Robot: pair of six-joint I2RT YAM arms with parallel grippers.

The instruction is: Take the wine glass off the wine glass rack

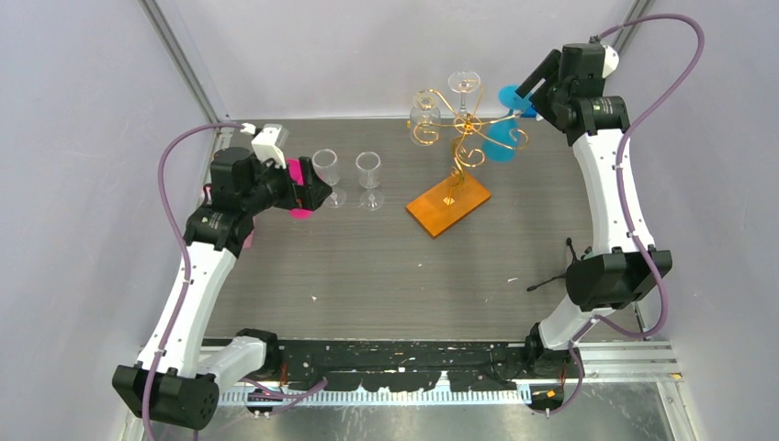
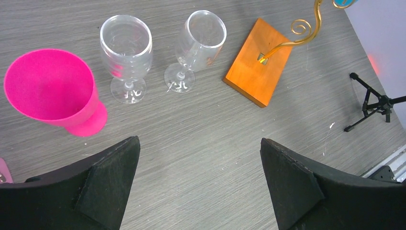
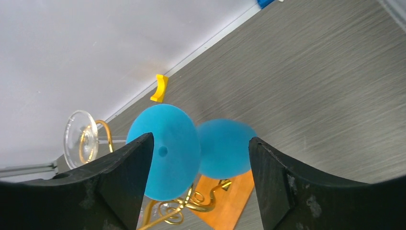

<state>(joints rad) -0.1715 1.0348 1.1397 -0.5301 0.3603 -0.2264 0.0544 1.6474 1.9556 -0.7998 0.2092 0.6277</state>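
Hanging on the wine glass rack, the blue wine glass isn't off yet — your right gripper gapes beside it, left gripper wide apart too.

Pale lavender-grey walls enclose a grey wood-grain tabletop on three sides. Slim metal posts stand in the far corners; a metal rail edges the near side. Light is even.
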